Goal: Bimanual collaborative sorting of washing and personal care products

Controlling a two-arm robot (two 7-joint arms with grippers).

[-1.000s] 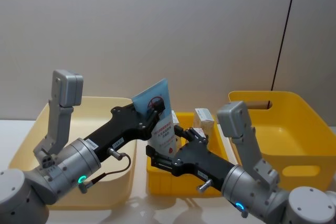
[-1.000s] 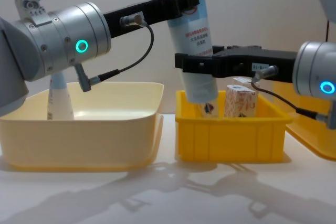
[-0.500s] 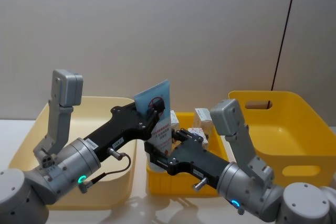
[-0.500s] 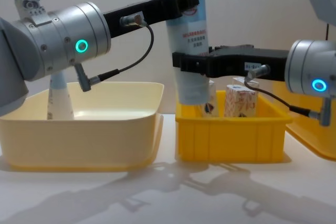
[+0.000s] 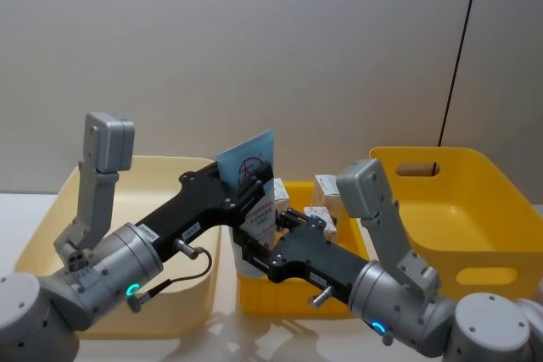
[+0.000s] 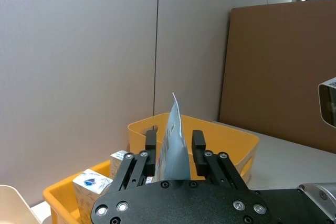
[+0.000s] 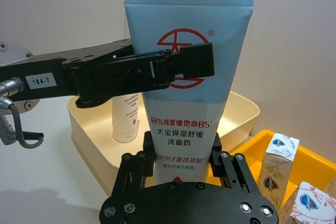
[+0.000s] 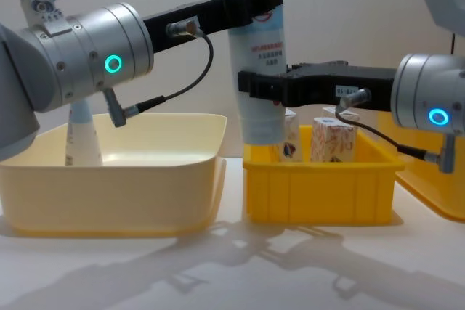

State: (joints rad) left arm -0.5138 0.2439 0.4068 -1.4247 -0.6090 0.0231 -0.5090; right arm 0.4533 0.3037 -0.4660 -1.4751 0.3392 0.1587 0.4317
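- Left claw (image 8: 258, 1) reaches in from the left, high over the bins. It is letting go of the upper part of a light-blue tube (image 8: 260, 49), with one finger lying across the red logo.
- Right claw (image 8: 254, 92) comes in from the right, lower down. Its fingers press against both sides of the same tube's lower half, and it appears to be taking hold.
- The tube hangs upright between the two claws. Its lower end sits close above the left end of the small yellow bin (image 8: 320, 194), just beside the cream bin (image 8: 109, 194).
- White cartons (image 8: 332, 139) stand inside the small yellow bin, and a second tube (image 8: 80, 136) stands in the cream bin. Both bins rest on the pale surface (image 8: 218, 266).
- This looks like a mid-air handover. Next, the left claw should let go fully only once the right holds firmly. The tube then likely goes to the right, away from the cream bin.
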